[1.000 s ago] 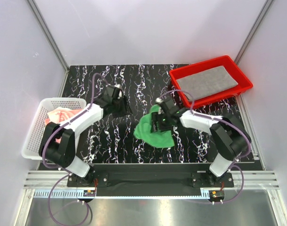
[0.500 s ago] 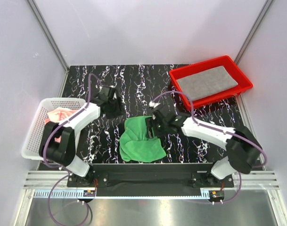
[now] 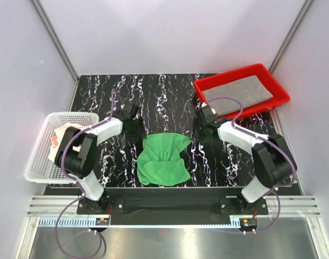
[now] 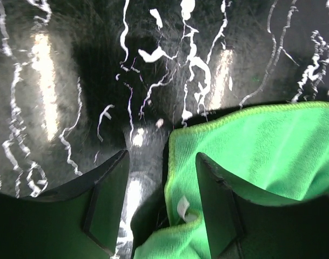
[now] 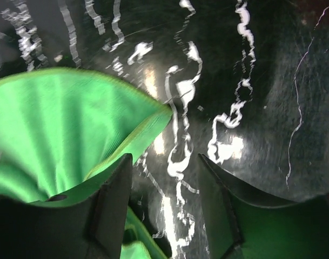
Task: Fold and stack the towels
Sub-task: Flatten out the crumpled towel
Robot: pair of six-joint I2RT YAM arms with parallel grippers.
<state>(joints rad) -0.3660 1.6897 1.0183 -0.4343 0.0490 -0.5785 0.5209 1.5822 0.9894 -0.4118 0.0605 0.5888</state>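
The bright green towel (image 3: 161,159) lies crumpled on the black marbled table, between the two arms. My left gripper (image 3: 133,129) is low at its far-left corner; the left wrist view shows it open (image 4: 161,186), with the green towel's hem (image 4: 261,145) and a white tag reaching in between the jaws. My right gripper (image 3: 198,131) is at the far-right corner, open (image 5: 164,186) over bare table, with the green towel's corner (image 5: 61,124) just ahead of the gap between its fingers. A grey towel (image 3: 237,93) lies flat in the red tray. A pink towel (image 3: 60,135) sits in the basket.
The white lattice basket (image 3: 37,156) stands at the table's left edge. The red tray (image 3: 283,96) is at the far right corner. Grey walls with metal posts enclose the table on three sides.
The right gripper dragged the green towel left and nearer, let it go, and moved back to its far-right corner. The left gripper came down toward the towel's far-left corner.
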